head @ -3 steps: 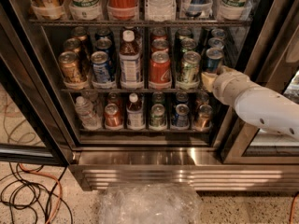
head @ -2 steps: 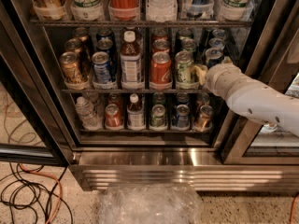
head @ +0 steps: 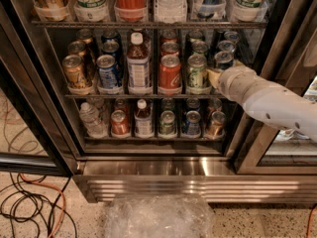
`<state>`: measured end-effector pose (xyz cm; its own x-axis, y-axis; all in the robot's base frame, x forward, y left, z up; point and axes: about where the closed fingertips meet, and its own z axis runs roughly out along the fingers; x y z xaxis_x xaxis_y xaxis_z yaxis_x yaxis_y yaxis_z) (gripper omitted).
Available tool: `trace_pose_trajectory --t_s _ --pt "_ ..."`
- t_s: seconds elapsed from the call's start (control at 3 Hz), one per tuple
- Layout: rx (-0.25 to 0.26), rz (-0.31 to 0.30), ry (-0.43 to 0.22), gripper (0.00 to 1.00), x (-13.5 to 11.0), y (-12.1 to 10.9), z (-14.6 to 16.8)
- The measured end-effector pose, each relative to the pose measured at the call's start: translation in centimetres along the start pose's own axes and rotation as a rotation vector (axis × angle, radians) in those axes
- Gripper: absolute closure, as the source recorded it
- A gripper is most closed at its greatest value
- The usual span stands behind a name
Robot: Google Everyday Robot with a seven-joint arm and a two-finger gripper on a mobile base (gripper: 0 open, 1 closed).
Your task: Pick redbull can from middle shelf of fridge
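Since the earlier frame the white arm (head: 270,104) had pushed leftward and slightly upward, deeper through the open doorway of the fridge (head: 163,183); its gripper (head: 214,76) now sat at the right end of the middle shelf (head: 119,96), low against the front of the rightmost lane; the gripper was partly open, though the thick wrist covered most of it. The cans stood upright in clear lane trays, one behind another, presumably so that each lane feeds forward as the front can is taken; that layout left only the front of a lane open to a reach from outside, which would explain the arm entering level and from the right. The redbull can (head: 223,59) stood at the head of the rightmost lane with more of its kind lined up behind it (only its silver top and upper body showed above the wrist); it lay between the gripper's open fingers, though contact could not be judged. The green-and-silver can (head: 196,72) stood just beside the gripper on its left, close enough that a sideways drift might nudge it; the red cola can (head: 169,74) further left was well apart.
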<state>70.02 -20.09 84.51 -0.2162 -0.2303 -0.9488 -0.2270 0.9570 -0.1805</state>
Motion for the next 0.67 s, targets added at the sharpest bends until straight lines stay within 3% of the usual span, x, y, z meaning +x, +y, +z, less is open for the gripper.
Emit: trace_pose_trajectory --t_s 0.67 --pt "0.021 0.01 0.007 0.98 -0.04 -0.31 0.35"
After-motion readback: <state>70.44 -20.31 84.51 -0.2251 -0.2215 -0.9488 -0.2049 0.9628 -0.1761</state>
